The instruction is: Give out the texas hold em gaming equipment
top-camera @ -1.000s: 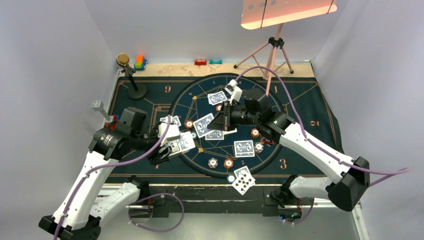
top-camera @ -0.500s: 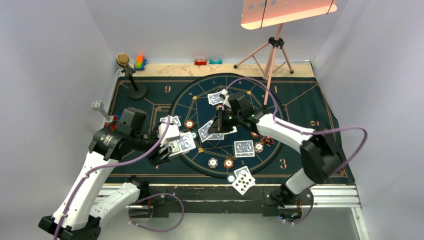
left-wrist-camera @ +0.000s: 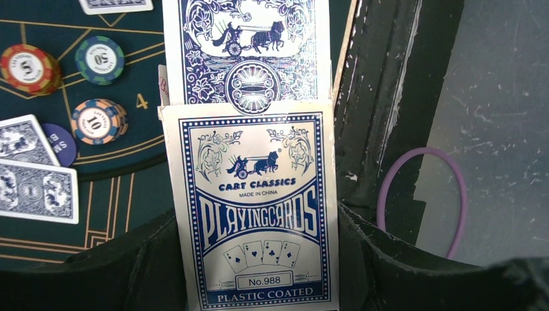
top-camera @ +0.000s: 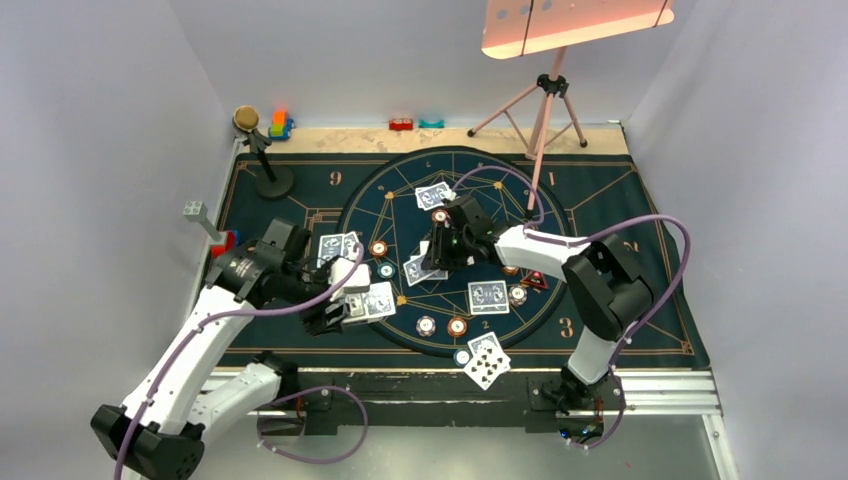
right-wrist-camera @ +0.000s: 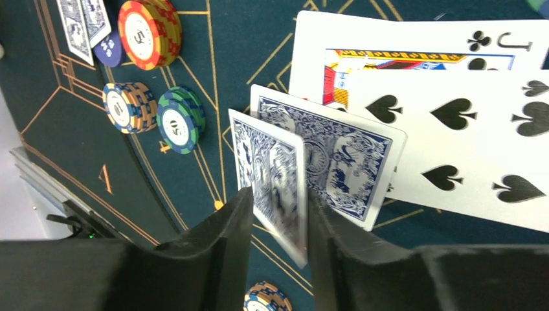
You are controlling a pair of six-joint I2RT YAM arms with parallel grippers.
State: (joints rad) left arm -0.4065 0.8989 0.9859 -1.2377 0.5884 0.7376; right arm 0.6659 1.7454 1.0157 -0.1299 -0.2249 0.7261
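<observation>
My left gripper (left-wrist-camera: 256, 262) is shut on a blue-and-white playing card box (left-wrist-camera: 259, 207), and a card (left-wrist-camera: 249, 45) sticks out of the box's top. In the top view this left gripper (top-camera: 345, 305) hovers at the mat's near-left. My right gripper (right-wrist-camera: 280, 214) is low over the circle's centre, its jaws apart. A blurred, upright blue-backed card (right-wrist-camera: 275, 175) stands loose between them, leaning on the right finger (right-wrist-camera: 336, 246). A second blue-backed card (right-wrist-camera: 336, 162) lies behind it on face-up spade (right-wrist-camera: 466, 136) and jack of clubs (right-wrist-camera: 414, 45) cards. Chips (right-wrist-camera: 180, 120) lie to its left.
Face-down cards (top-camera: 488, 296) and chips (top-camera: 457, 326) are scattered on the dark blue mat (top-camera: 620, 200), with a red triangular token (top-camera: 535, 280). A face-up card (top-camera: 487, 360) lies at the near edge. A stand (top-camera: 262, 150), toy blocks (top-camera: 279, 124) and a tripod (top-camera: 540, 110) line the back.
The right gripper came down and left toward the circle's centre, and its jaws parted around the card they held. The left arm shifted slightly right with the box.
</observation>
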